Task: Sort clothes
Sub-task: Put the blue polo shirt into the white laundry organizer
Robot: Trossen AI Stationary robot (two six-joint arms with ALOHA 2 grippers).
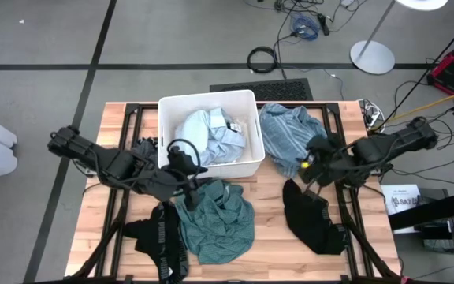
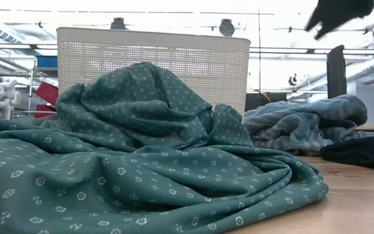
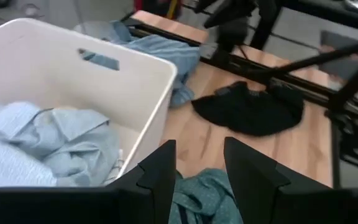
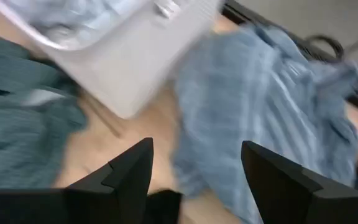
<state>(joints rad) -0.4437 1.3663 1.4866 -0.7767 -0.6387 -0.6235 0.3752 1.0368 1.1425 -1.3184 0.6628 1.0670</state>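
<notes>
Softly rumpled teal-green shirt [image 1: 221, 220] (small dotted print).

You have one white plastic bin [image 1: 251, 136] on the table [image 1: 274, 237], and six garments in sight. One pale blue shirt [image 1: 211, 134] lies inside the bin. Five more lie on the table: one teal-green patterned shirt [image 1: 221, 221], one blue-grey striped shirt [image 1: 286, 134], one plain black garment [image 1: 310, 217], one black garment with white lettering [image 1: 162, 241], and one dark grey garment. That makes two black pieces, two bluish pieces, one green and one dark grey. You also have two arms over the table, each with one end effector: the left end effector [image 3: 197, 180] and the right end effector [image 4: 194, 180], two fingers apiece.
</notes>
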